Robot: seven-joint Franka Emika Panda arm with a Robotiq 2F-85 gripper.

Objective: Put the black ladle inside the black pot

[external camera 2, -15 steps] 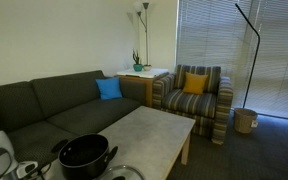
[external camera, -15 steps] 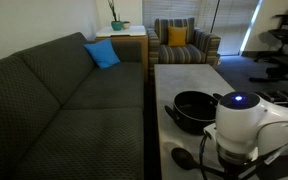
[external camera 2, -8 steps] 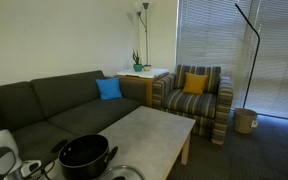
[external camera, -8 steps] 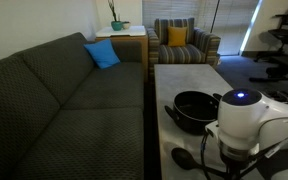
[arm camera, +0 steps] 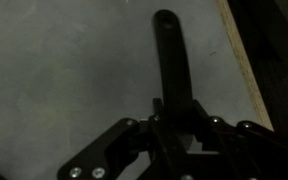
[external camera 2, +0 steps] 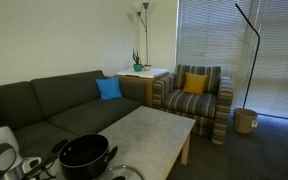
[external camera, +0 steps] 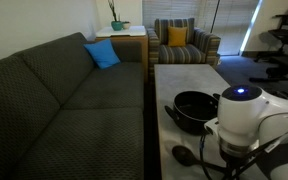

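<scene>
A: The hand is now seen closing on the ladle, by its handle. A second ago its jaws were held wide apart.
B: Confirmed. The ladle is still found low over the bench, near the pot, not inside it.
A: The grasp is judged nearly made, then. A lift and a carry over the pot are called for next.

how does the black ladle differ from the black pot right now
The black ladle is long and thin; the black pot is wide and round. The gripper has its jaws closing on the ladle's handle; the pot stands free on the table. Both are black.
</scene>
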